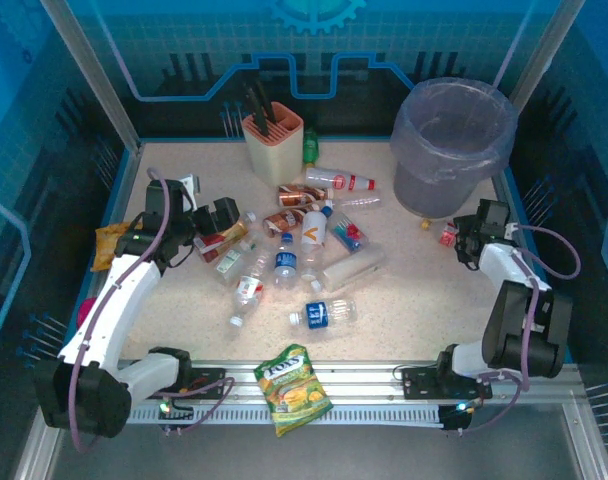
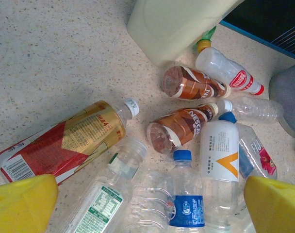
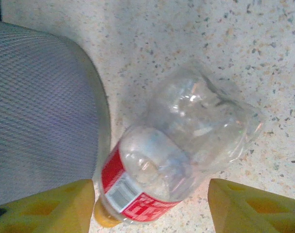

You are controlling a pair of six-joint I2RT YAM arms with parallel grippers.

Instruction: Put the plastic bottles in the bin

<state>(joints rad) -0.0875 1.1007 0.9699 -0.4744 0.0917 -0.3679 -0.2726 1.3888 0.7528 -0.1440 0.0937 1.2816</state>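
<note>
I'm straddling a bottle (image 3: 186, 136) by the bin (image 3: 40, 107), right gripper (image 3: 150, 194)
Grip unclear, aiming mid-body; left gripper (image 2: 151, 199) gaping

- Bin (image 1: 446, 180): large round grey bucket, lavender bag liner, upright at far right of desk (image 1: 404, 300).
- Plastic bottles (image 1: 284, 262): about ten, mostly on their sides, clustered mid-desk; clear, brown, white-labelled.
- Blue-labelled bottle (image 1: 322, 314): lying alone nearer the front edge.
- Crushed clear bottle (image 3: 176, 155): red label, orange cap, just beside bin's wall.
</note>
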